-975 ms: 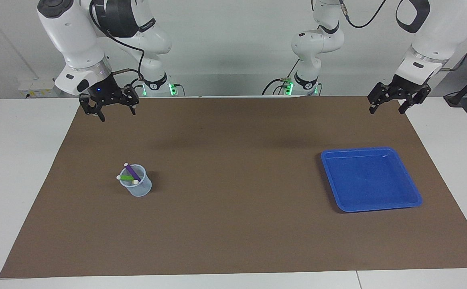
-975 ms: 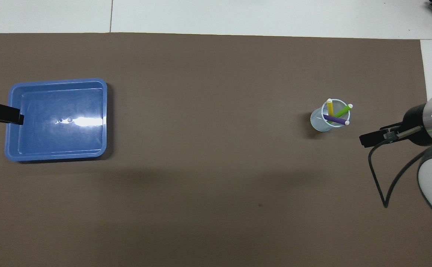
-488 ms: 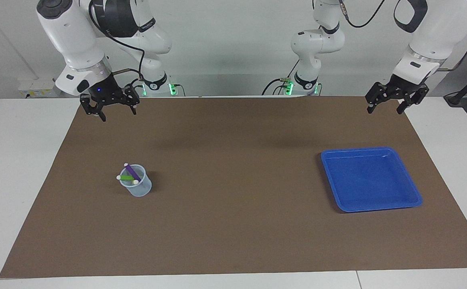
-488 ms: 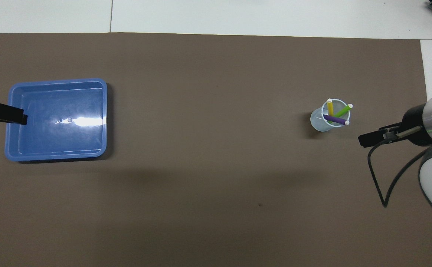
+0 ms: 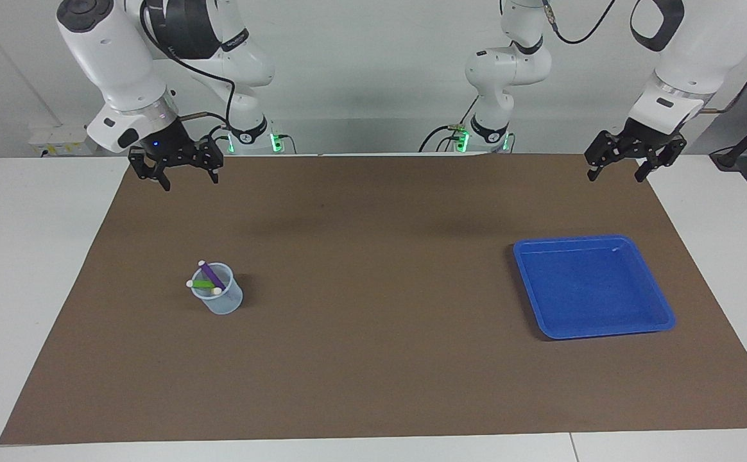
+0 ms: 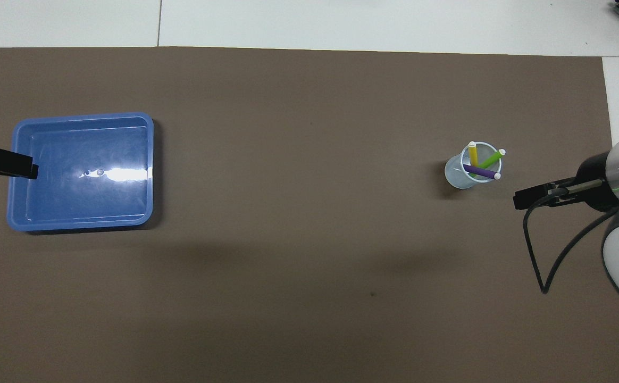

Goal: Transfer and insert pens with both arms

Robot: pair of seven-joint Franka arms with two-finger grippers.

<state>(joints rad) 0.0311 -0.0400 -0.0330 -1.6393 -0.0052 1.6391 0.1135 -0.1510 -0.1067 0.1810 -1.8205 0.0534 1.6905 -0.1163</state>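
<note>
1. Purple pen (image 5: 212, 276), green pen (image 5: 202, 283) and yellow pen (image 6: 473, 154) stand in the clear cup (image 5: 221, 298).
2. Right gripper (image 5: 185, 180), jaws open and empty, hangs over the mat (image 5: 373, 359) edge, well apart from the cup.
3. Left gripper (image 5: 625, 169), jaws open and empty, hangs well apart from the cup, near the blue tray (image 5: 543, 321).

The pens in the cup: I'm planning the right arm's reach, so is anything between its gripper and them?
Nothing visible. The right gripper hangs open above the brown mat, nearer the robots than the clear cup holding the pens. Only bare mat lies between. The left gripper waits, open, near the blue tray.
</note>
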